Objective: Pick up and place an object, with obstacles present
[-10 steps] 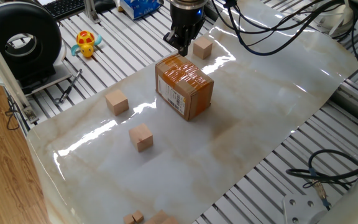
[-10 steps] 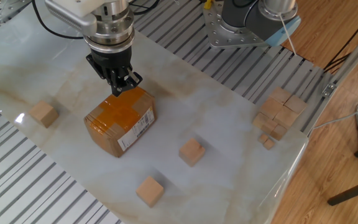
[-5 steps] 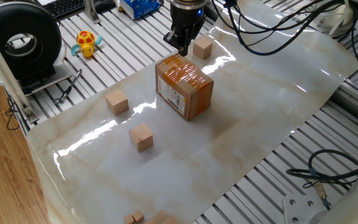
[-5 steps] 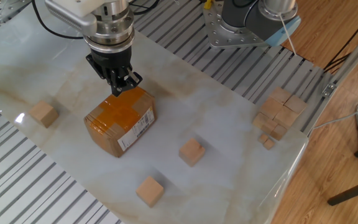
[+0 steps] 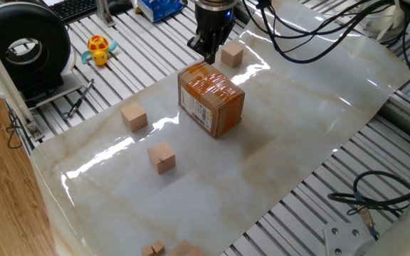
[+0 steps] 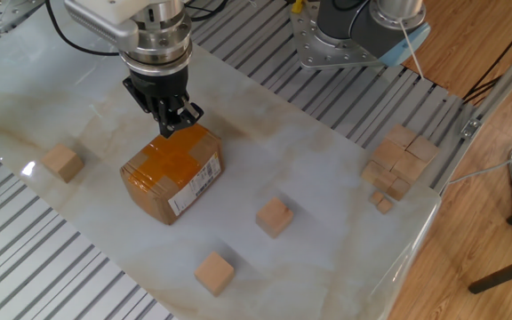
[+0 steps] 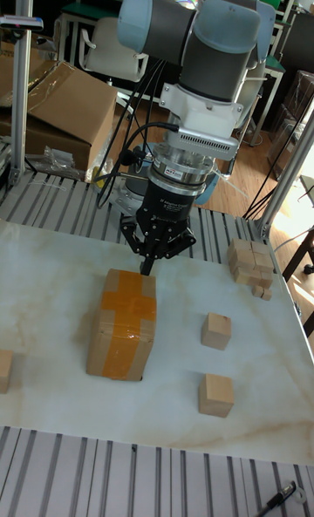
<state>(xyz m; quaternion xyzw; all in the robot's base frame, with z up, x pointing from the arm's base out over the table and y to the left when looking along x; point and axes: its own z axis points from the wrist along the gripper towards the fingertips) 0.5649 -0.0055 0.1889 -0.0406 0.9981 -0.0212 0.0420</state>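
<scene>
My gripper (image 5: 209,57) hangs just over the far top edge of the cardboard box (image 5: 212,99), its fingers pressed together and holding nothing. The other fixed view shows the gripper (image 6: 172,124) at the box's (image 6: 172,173) back corner, and the tall view has the gripper (image 7: 146,266) above the taped box (image 7: 122,323). Three alike tan wooden cubes lie on the marbled sheet: one cube (image 5: 231,54) just beyond the gripper, one cube (image 5: 134,116) left of the box, one cube (image 5: 161,156) nearer the front. I cannot tell which of them is the object.
A yellow toy turtle (image 5: 100,50) and a black round reel (image 5: 27,46) sit off the sheet at the far left. A pile of wooden blocks (image 6: 403,160) lies at the sheet's front edge. Cables (image 5: 319,28) trail over the back.
</scene>
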